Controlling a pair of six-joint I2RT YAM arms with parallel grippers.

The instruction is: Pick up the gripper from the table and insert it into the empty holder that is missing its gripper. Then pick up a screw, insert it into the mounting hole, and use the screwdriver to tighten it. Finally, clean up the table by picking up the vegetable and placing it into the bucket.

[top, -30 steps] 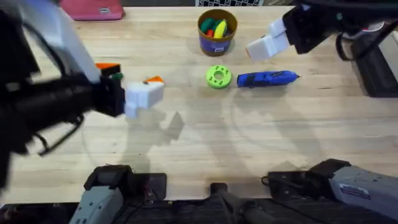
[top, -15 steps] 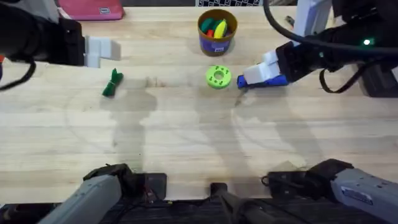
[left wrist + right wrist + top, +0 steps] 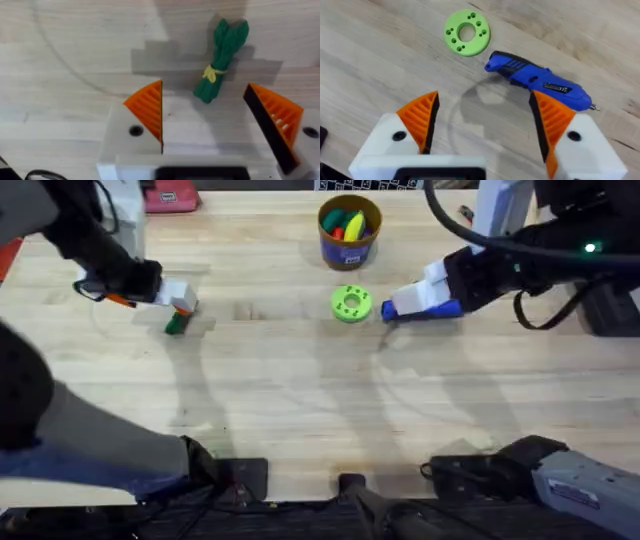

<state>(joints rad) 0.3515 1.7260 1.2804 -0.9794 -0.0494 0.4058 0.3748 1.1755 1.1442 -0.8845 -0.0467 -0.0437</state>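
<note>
On the pale wooden desk (image 3: 300, 390), the left gripper (image 3: 207, 117) hangs released above the small dark green toy vegetable (image 3: 220, 60), having dropped over it since half a second ago. Rightward sit a bright green holed disc (image 3: 351, 303), the yellow-rimmed bucket (image 3: 349, 230), and the blue pen-shaped screwdriver (image 3: 537, 86) under the released, unmoved right gripper (image 3: 485, 122).

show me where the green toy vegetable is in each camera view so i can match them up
Overhead: the vegetable lies at the table's far left, just under the left gripper.
Left wrist: it lies on the wood ahead of the open orange-padded fingers, between them, with a yellow tie round its middle.
Right wrist: not in it.
Shared landmark: the left gripper's orange pads, beside the vegetable in both views.
</note>
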